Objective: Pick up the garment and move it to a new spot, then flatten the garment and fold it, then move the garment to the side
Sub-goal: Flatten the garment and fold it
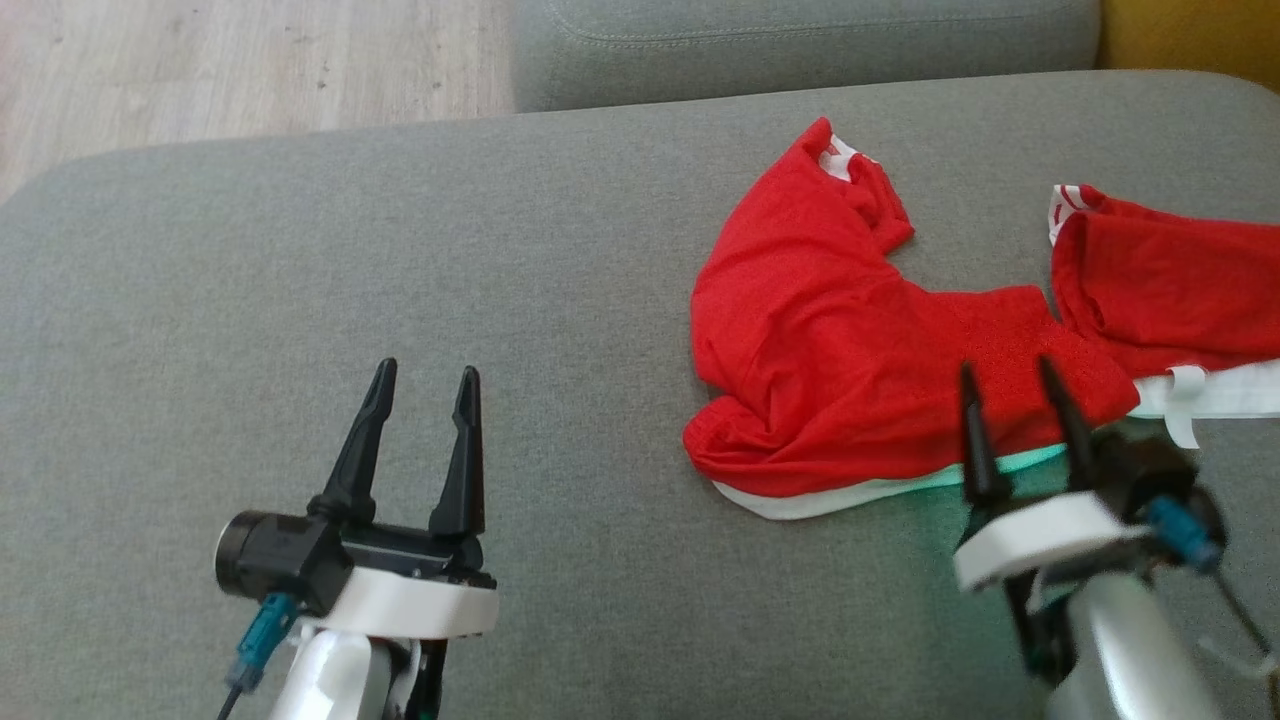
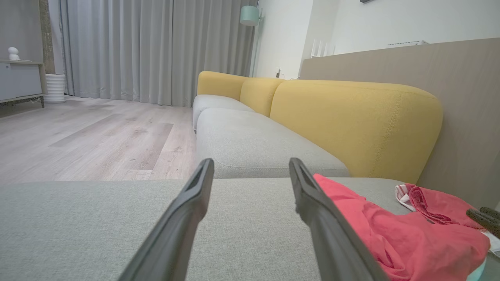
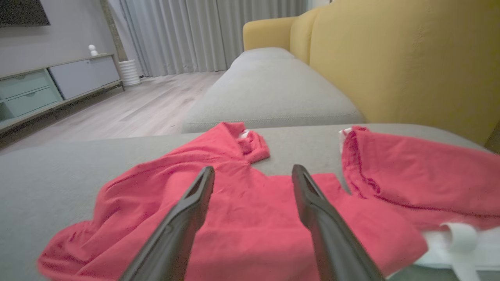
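Lowest in the head view, at the lower left of the frame, the left gripper (image 1: 428, 370) hangs over bare grey cushion (image 1: 300, 300), its two dark fingers spread wide with nothing between them. At the lower right, the right gripper (image 1: 1006, 365) stands with its fingers apart as well. Their tips overlap the near edge of the garment (image 1: 830, 330), but whether they touch the cloth I cannot tell.

The garment is red with white trim and lies crumpled on the cushion in the right half of the frame, well apart from the left gripper. One striped cuff points to the upper middle of the frame, and another shows near the right edge, where the cloth runs out of the picture. A white layer peeks out along its lower edge.

In the right wrist view the right gripper (image 3: 253, 168) reaches over the garment (image 3: 117, 218) from the bottom of the frame, jaws parted, holding nothing.

In the left wrist view the left gripper (image 2: 250, 160) rises from the bottom centre, open, over grey fabric. The garment (image 2: 390, 230) sits at the lower right, and a yellow backrest (image 2: 351, 121) stands above it. Pale floor (image 2: 97, 132) fills the left of the frame, with curtains (image 2: 156, 47) at the upper left.
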Motion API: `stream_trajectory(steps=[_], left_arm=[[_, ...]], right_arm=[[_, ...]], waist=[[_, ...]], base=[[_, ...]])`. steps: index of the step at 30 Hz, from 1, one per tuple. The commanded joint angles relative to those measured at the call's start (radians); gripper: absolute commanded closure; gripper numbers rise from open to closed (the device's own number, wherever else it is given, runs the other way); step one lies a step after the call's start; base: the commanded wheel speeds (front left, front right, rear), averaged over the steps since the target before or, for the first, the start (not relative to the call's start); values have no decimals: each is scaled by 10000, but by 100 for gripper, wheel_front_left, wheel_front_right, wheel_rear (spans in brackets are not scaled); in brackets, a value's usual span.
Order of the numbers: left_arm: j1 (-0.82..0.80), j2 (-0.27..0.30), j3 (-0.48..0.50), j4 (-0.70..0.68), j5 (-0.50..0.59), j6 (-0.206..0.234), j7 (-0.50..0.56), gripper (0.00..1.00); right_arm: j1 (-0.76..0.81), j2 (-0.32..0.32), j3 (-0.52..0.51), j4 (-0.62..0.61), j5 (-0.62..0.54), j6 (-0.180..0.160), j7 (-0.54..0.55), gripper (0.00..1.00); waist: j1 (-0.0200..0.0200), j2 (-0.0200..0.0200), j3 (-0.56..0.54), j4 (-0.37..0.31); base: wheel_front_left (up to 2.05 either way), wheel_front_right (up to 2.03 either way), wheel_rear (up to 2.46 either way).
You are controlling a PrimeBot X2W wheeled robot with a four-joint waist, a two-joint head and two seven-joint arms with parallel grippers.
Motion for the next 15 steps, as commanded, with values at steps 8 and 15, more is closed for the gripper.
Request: stream_trajectory(steps=[8,15], left_arm=[[-194,5,177,-322,-107,57,-47,0],[-242,5,100,-269,-172,65,-47,0]], right_arm=[[277,-38,1174,-847,401,67,-132,0],[-190,-38,2195,-768,235,67,118,0]], waist=[[0,0,36,88],[0,0,123,521]], base=[[0,0,0],[0,0,0]])
